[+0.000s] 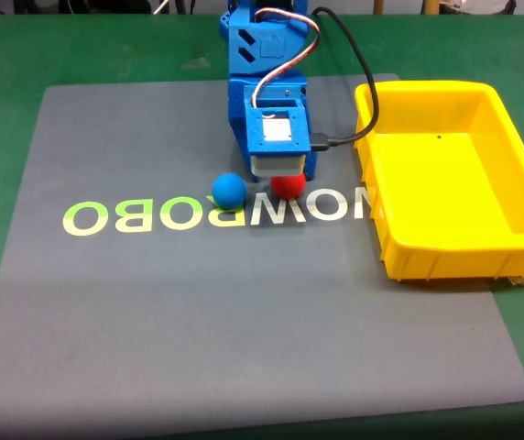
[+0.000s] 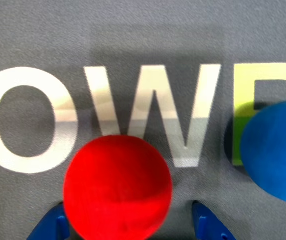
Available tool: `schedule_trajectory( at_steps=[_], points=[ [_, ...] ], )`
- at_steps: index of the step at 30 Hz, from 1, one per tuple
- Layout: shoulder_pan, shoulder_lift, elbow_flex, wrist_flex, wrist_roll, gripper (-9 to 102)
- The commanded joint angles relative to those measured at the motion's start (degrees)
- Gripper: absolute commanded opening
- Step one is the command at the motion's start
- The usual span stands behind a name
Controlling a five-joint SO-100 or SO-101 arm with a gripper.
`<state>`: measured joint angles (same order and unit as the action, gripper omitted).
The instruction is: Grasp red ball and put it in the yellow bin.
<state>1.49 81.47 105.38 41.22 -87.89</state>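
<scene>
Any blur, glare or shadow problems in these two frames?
Fixed view: evenly lit, slightly soft, no glare on the yellow bin. Wrist view: the red ball and blue ball look soft-edged up close, a dim shadow lies over the mat lettering.

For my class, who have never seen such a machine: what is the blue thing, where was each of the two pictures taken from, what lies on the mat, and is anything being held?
The blue thing is a small robot arm standing on a table. The fixed view looks at it from a camera across the table. The wrist view comes from a camera riding on the arm, looking down past its gripper, a two-finger claw.

On the grey mat lie a red ball and a blue ball, close together. A yellow bin, empty, stands to the right in the fixed view.

Nothing is held yet: the blue fingertips sit open on either side of the red ball.
</scene>
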Motion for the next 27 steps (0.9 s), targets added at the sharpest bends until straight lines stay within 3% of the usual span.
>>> schedule_trajectory(
  at_steps=[1,27],
  points=[
    [-0.62,-0.18,-3.96,-1.32,0.79,30],
    [-1.05,-5.8,-9.58,-0.97,1.58,27]
  ],
)
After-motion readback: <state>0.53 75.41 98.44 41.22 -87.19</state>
